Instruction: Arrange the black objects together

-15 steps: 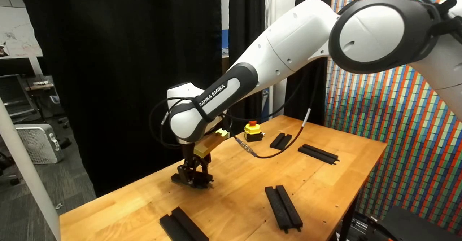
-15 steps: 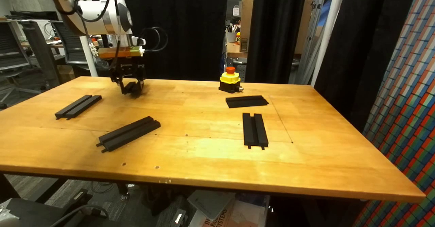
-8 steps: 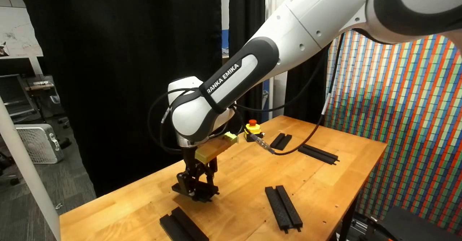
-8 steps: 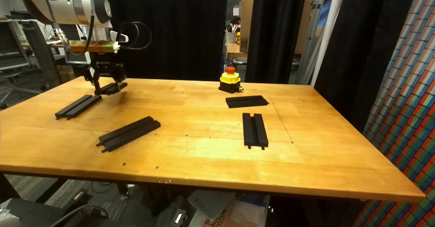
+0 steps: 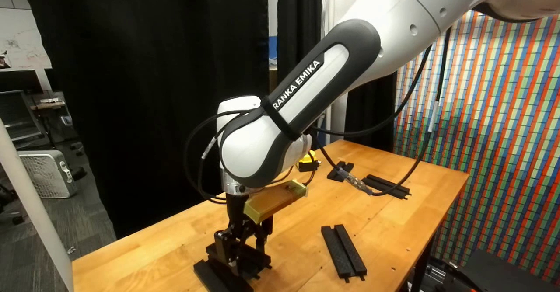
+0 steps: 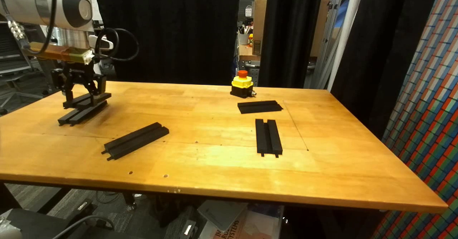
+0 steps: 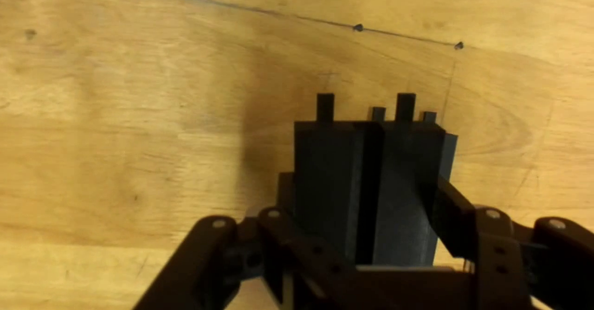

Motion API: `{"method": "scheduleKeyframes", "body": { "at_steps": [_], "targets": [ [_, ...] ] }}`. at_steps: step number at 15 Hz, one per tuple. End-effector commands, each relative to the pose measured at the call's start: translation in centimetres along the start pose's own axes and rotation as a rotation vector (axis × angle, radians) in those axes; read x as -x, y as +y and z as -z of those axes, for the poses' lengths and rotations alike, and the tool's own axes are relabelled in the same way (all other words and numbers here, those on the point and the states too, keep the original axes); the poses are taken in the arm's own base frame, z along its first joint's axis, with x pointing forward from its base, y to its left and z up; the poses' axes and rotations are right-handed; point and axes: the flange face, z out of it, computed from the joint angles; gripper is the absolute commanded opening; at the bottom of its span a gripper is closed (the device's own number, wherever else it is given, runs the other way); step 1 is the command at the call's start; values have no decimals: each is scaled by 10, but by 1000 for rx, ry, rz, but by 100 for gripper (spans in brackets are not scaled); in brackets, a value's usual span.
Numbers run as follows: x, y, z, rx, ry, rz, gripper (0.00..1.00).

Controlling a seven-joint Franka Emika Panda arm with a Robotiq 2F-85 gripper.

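- Behind the wooden table [image 6: 214,171], see a black curtain [image 6: 171,35] and, past one end, a wall of coloured tiles [image 6: 429,124].
- Toward the opposite end of the table, nearer the curtain-side edge, see the gripper [image 6: 81,103] clamped across a raised black bar [image 7: 403,184], grooved down the middle, with two pegs at one end.
- Beneath, lying on the table, partly covered in the wrist view, find a second black bar [image 6: 87,112], nearly parallel; cannot tell about contact between the two.
- Toward the long edge away from the curtain, see a third black bar [image 6: 137,140], slanted, apart from the others.
- Toward the tiled end, see a fourth black bar [image 6: 263,138] and, nearer the curtain-side edge, a fifth black bar [image 6: 259,107], near each other, roughly at right angles.
- Near the fifth, by the same edge, see a yellow box [image 6: 242,83] with a red button [image 6: 242,73] on top.
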Motion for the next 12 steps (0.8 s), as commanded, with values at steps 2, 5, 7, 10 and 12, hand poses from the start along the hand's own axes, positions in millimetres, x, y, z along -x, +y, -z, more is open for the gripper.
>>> {"method": "scheduleKeyframes", "body": {
  "at_steps": [2,5,7,10,12],
  "targets": [
    [17,-17,-5,-82,75,-34,45],
    [19,-24,-14,-102,99,-47,45],
    [20,-26,-21,-95,125,-55,45],
    [22,-30,-30,-78,175,-77,45],
    [23,-35,-36,-68,202,-87,45]
  ]
}}
